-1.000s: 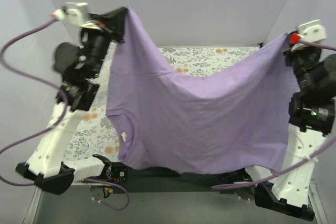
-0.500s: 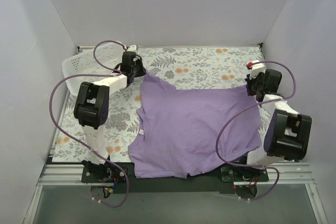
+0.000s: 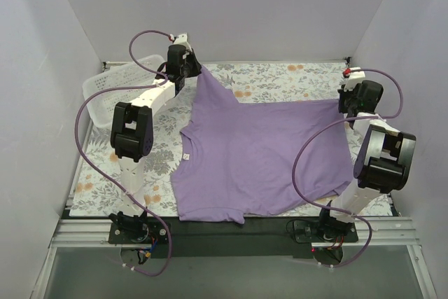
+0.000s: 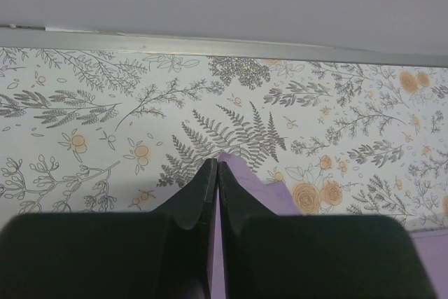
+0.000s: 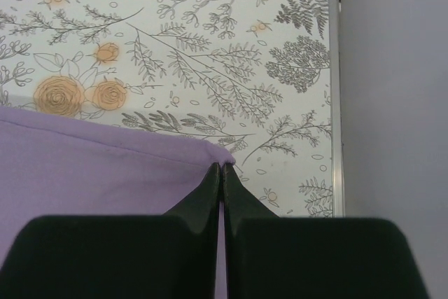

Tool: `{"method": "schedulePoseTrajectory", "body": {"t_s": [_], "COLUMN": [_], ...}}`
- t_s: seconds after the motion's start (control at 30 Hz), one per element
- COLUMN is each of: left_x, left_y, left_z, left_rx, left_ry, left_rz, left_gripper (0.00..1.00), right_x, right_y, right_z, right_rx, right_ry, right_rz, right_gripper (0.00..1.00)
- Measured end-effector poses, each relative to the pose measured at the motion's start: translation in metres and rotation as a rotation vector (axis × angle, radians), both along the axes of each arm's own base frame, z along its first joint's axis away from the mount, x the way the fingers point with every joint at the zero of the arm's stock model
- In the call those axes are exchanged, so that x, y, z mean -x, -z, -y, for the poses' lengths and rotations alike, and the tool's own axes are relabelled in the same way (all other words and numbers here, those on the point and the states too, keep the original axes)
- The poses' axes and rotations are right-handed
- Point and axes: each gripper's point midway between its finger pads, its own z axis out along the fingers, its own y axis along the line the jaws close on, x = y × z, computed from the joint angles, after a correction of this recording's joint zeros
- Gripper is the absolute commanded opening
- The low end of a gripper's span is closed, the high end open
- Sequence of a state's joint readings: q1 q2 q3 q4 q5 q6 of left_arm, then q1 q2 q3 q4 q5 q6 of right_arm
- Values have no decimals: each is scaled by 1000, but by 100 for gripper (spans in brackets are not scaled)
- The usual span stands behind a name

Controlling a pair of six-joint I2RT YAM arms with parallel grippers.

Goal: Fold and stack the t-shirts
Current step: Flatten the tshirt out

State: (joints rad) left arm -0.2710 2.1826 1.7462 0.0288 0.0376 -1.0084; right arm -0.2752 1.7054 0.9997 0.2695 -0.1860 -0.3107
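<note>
Both arms are laying the t-shirt (image 3: 266,152) flat on the tabletop (image 3: 280,75) (a second ago it was hanging mid-air). The left fingers (image 4: 199,194) and right fingers (image 5: 208,190) are clamping its far corners. It's looking spread and ready for folding.

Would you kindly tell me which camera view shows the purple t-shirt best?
The top external view: almost the whole t-shirt lies spread out, neckline visible. The left wrist view shows only the corner pinched in the left claw; the right wrist view shows one hem edge running to the right claw.
</note>
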Motion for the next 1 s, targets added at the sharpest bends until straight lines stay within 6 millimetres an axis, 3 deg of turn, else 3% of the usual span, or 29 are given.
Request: {"method": "schedulePoseTrajectory", "body": {"t_s": [0.2, 0.53, 0.83, 1.0], "left_x": [0, 5, 24, 55], "left_y": [1, 1, -48, -82], "left_z": [-2, 1, 2, -1], "left_rx": [-15, -19, 4, 24], "left_ry": [1, 28, 64, 94], "left_rz": [-3, -11, 65, 115], "left_gripper": [0, 0, 0, 0], "right_x": [3, 11, 27, 60], "right_y": [-6, -28, -70, -90], "right_z": [12, -5, -20, -37], "right_rx": [-26, -47, -51, -40], "right_ry": [32, -37, -82, -131], "right_rz": [14, 67, 163, 205], "right_gripper": [1, 1, 1, 1]}}
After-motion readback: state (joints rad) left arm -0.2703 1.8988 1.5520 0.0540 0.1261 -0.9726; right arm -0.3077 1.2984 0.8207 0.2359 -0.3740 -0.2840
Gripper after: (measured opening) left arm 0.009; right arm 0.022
